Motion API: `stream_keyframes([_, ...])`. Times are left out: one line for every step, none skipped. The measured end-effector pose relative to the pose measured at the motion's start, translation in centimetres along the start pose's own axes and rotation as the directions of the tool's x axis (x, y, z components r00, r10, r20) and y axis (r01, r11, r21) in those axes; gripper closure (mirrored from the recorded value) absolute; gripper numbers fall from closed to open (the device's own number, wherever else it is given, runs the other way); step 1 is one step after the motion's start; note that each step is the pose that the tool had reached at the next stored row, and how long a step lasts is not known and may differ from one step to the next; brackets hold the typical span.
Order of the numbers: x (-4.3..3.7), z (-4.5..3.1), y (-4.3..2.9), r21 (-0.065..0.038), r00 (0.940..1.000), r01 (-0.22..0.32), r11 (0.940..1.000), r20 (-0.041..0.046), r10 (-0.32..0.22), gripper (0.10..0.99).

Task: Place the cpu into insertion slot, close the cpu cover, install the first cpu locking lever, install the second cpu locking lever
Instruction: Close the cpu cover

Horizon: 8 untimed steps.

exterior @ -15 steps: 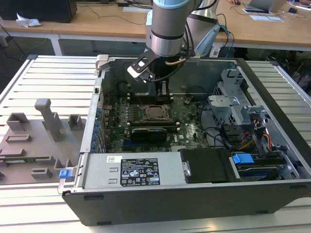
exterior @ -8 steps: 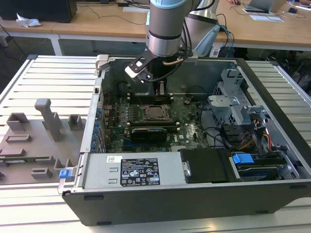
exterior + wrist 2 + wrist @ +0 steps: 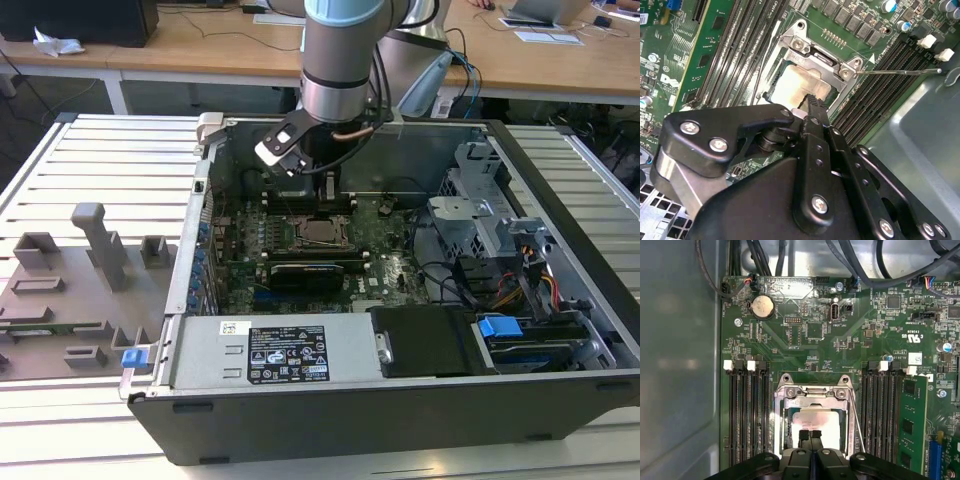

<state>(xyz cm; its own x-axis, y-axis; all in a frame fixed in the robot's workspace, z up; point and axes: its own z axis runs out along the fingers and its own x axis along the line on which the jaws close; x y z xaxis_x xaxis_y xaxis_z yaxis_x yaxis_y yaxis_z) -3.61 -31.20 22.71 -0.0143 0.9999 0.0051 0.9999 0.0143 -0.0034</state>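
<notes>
The cpu (image 3: pixel 810 419) lies silvery in the insertion slot (image 3: pixel 322 232) on the green board; it also shows in the second wrist view (image 3: pixel 792 85). The cpu cover (image 3: pixel 810 394) lies flat over it, framing the chip through its window (image 3: pixel 815 50). A thin metal locking lever (image 3: pixel 900 72) sticks out from the socket corner across the memory slots, and another runs slanted beside the socket (image 3: pixel 856 415). My gripper (image 3: pixel 810 434) hangs just above the chip's edge, fingers shut together with nothing between them (image 3: pixel 812 102). The exterior view shows the gripper (image 3: pixel 327 188) inside the open case.
Black memory slots (image 3: pixel 747 415) flank the socket on both sides. A long black card (image 3: pixel 310 270) lies before the socket, then the power supply (image 3: pixel 290 355). A drive cage (image 3: pixel 480 205) with cables fills the exterior view's right. Grey fixtures (image 3: pixel 100 250) stand outside the case.
</notes>
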Motion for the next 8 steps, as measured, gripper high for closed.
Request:
stream_keyframes([0.0, 0.03, -0.01, 0.0, 1.0, 0.0, 1.0, 0.0, 0.0, 0.98])
stream_keyframes([0.0, 0.07, -0.01, 0.0, 1.0, 0.0, 1.0, -0.0001, 0.0, 0.98])
stream_keyframes([0.0, 0.12, -0.03, 0.0, 1.0, 0.0, 1.0, -0.0001, 0.0, 0.98])
stream_keyframes([0.0, 0.23, -0.04, 0.0, 1.0, 0.0, 1.0, -0.0001, 0.0, 0.98])
stream_keyframes([0.0, 0.34, -0.05, 0.0, 1.0, 0.0, 1.0, -0.0001, 0.0, 0.98])
stream_keyframes([0.0, 0.4, -0.05, 0.0, 1.0, 0.0, 1.0, -0.0002, 0.0, 0.98])
stream_keyframes([0.0, 0.47, -0.06, 0.0, 1.0, 0.0, 1.0, -0.0001, 0.0, 0.98])
stream_keyframes([0.0, 0.61, -0.07, 0.0, 1.0, 0.0, 1.0, -0.0001, 0.0, 0.98])
